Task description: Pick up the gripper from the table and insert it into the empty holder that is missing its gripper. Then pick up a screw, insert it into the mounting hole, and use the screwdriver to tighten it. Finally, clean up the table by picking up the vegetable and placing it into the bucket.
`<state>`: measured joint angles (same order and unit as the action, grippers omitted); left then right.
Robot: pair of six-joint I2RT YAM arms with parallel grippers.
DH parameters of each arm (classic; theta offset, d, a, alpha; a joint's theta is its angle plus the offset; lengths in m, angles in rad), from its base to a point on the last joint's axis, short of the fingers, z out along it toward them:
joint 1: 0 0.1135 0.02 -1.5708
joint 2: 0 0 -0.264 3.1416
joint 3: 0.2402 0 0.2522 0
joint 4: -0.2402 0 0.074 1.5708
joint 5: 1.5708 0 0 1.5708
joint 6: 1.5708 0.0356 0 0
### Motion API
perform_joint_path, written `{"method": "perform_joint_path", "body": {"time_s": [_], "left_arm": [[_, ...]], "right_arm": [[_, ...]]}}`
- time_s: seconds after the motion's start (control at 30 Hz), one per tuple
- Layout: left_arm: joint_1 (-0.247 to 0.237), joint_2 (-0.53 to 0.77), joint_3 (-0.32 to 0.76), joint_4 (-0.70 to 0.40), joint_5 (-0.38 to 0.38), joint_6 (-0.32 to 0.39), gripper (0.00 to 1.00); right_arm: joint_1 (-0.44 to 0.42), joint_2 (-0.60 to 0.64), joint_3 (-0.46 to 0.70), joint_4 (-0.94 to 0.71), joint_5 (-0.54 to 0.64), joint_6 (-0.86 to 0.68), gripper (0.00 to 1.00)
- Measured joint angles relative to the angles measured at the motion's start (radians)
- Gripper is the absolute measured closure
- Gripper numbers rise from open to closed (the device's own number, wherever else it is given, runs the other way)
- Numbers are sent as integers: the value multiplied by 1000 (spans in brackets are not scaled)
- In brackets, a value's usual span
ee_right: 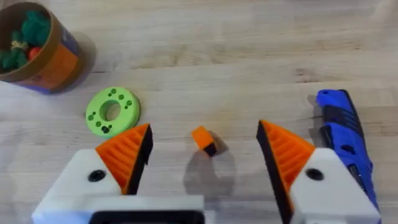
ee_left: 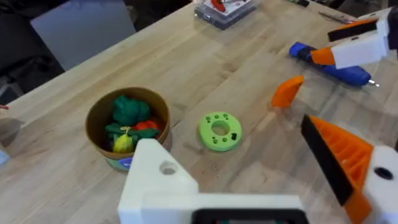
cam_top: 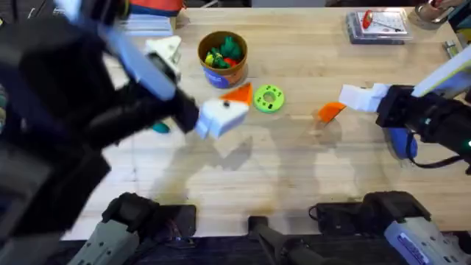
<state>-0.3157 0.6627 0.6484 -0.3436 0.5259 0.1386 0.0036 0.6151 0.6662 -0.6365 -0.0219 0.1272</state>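
Two sets of fingers are released, and neither grasps anything.

Right gripper: its orange ribbed fingers stand wide apart above the desk. A small orange piece with a black patch lies flat on the desk in the gap between these fingers, touching neither. The screwdriver lies on the desk just outside one finger, on the side away from the disc. A lime-green ring-shaped disc lies just beyond the other finger. The bucket stands farther off past the disc, upright, with green and red toy pieces inside.

Left gripper: its fingers are likewise spread. One finger carries an orange ribbed pad. The other is a bare white holder with a round hole in its face. The disc lies on the desk just ahead of the gap between them. The bucket stands near the tip of the bare holder. The orange piece lies farther out, beyond the padded finger.

Overhead, a small teal object, apparently the vegetable, lies on the desk behind the left fingers, partly hidden by the arm. A clear case sits at the far desk edge, well apart from both sets of fingers.
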Motion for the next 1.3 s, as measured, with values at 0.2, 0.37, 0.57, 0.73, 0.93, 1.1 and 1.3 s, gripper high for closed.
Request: {"method": "perform_joint_path", "body": {"time_s": [0.2, 0.37, 0.57, 0.73, 0.93, 1.1, 1.3], "left_arm": [[0, -286, -197, 9, 2, 37, 15], [0, -520, -365, 94, 2, 46, 15], [0, -642, -537, 291, 1, 50, 15], [0, -658, -640, 420, 1, 52, 15], [20, -658, -643, 408, -6, 52, 15], [48, -656, -642, 288, 5, 46, 15], [71, -658, -641, 288, 22, -15, 14]], "right_arm": [[0, 0, 0, 0, -2, 0, 9], [0, 0, 0, 0, -2, 0, 9], [0, 0, 0, 0, -2, 0, 9], [0, 0, 0, 0, -2, 0, 9], [0, 0, 0, 0, -2, 0, 7], [0, 0, 0, 0, -2, 0, 7], [0, 0, 0, 0, -2, 0, 7]]}}
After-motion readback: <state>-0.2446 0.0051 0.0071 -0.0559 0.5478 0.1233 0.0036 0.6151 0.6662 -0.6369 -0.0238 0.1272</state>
